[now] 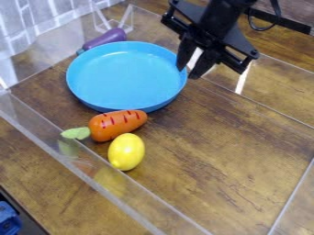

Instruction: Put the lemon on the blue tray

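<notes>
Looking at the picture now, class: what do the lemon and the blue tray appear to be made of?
The lemon: probably moulded plastic, judging by its smooth, evenly bright yellow skin with a soft sheen. The blue tray: likely plastic too, given its uniform bright blue colour, raised rim and semi-matte look.
</notes>
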